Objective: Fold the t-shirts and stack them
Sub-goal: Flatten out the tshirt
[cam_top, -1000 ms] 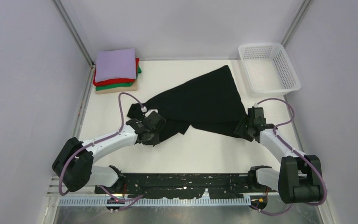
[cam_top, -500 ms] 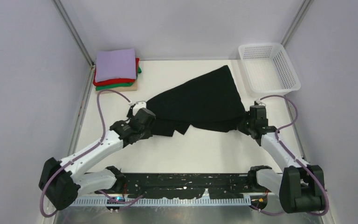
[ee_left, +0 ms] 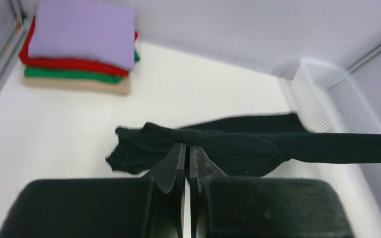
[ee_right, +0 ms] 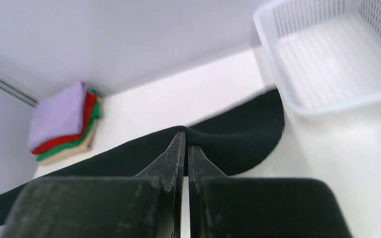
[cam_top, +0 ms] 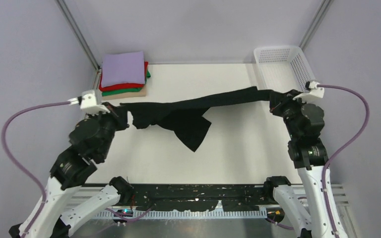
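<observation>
Black t-shirt (cam_top: 191, 119) now up off worktop (cam_top: 228, 153), stretched taut between arms, right of folded stack (cam_top: 123, 74). Left tool (ee_left: 186, 148) and right tool (ee_right: 184, 140) each pinch cloth. Probably spreading before the fold.

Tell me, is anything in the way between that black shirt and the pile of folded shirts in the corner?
Nothing visible. The black t-shirt hangs stretched between the left gripper and right gripper. Only bare table lies between it and the folded stack at far left. The mesh basket sits far right, off that path.
</observation>
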Tool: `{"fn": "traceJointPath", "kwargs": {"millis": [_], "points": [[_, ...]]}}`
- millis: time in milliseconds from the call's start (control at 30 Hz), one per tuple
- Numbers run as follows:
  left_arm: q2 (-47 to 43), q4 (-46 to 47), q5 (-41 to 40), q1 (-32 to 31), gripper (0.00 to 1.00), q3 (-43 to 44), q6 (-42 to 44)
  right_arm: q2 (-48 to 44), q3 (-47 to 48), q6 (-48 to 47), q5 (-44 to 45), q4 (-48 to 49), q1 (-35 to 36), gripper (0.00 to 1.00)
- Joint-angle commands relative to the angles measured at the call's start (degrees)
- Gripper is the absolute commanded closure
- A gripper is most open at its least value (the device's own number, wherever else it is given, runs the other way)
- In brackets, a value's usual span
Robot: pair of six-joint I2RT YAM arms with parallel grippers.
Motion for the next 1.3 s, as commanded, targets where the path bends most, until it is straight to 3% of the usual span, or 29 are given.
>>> {"fn": "traceJointPath", "kwargs": {"millis": [0,433,667,800,933,1033,1100,1200,1267], "points": [[-4.4,7.9,0.9,0.2,1.0,7.4,9.3,-3.7,10.4,-3.5,0.6,-0.6,0.1,0.95],[-3.6,2.3,21.4,0.2,1.0,38.6,22.1,-9.2,35.9,-8.1,-9.6,-8.6,0.1,0.95],[3.2,-2.0,22.7,0.2,1.0,52.5,26.2,-11.4,41.9,-8.0,-13.9,-11.5,0.1,0.95],[6.3,1.9,14.9,0.2,1.0,49.6,28.5,-9.7,41.7,-8.7,-11.1,-12.5,0.1,0.95],[10.4,12.3,-2.7,0.2,1.0,37.8,34.4,-6.3,38.1,-9.8,-7.4,-12.8,0.1,0.95],[16.5,20.1,-14.5,1.5,1.0,30.6,38.9,-3.1,30.2,-10.0,-3.8,-9.8,0.1,0.95],[21.8,17.2,-13.1,6.7,1.0,26.8,34.3,0.2,24.5,-9.8,0.6,-7.9,0.1,0.95],[33.4,11.1,-2.2,16.1,0.97,23.6,21.9,9.1,15.0,-9.3,6.2,-3.6,0.1,0.95],[42.0,13.1,2.2,18.1,0.82,21.4,20.8,16.4,8.8,-9.4,7.2,2.1,-0.1,0.94]]}}
